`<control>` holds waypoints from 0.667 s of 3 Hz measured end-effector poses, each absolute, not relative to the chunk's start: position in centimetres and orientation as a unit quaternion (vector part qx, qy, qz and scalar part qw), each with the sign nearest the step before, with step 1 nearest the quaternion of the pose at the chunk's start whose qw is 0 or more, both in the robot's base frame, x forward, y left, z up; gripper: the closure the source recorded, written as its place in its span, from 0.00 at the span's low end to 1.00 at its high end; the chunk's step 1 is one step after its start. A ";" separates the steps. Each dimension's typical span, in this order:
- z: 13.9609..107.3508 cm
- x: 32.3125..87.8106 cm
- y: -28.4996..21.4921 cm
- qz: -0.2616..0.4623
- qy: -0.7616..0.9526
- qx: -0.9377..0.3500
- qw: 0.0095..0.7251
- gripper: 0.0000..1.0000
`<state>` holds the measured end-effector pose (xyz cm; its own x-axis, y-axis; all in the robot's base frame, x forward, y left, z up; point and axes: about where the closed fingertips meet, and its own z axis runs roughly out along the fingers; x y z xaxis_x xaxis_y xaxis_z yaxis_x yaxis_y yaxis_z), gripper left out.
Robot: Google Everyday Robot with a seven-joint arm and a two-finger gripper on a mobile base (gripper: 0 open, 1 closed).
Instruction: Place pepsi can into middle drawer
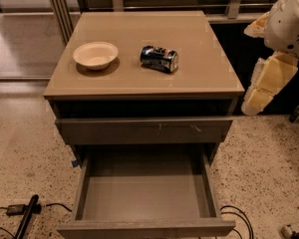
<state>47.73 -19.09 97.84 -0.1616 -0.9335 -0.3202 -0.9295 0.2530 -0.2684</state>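
The pepsi can (159,59) lies on its side on the beige cabinet top (139,29), right of centre. It is dark blue with white and red patches and silver ends. The middle drawer (144,190) is pulled out below, a wide grey box with a bare floor and nothing in it. My gripper (254,101) hangs at the right edge of the view, off the cabinet's right side and above the level of its top. It is well apart from the can and holds nothing.
A cream bowl (95,55) sits on the cabinet top left of the can. A closed grey drawer front with pale scuff marks (189,129) is above the open drawer. Black cables (20,210) lie on the speckled floor at lower left and lower right.
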 end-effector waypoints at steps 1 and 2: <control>97.3 51.1 -17.8 0.026 0.771 -0.582 0.255 0.00; 96.4 54.8 -16.0 0.051 0.793 -0.526 0.303 0.00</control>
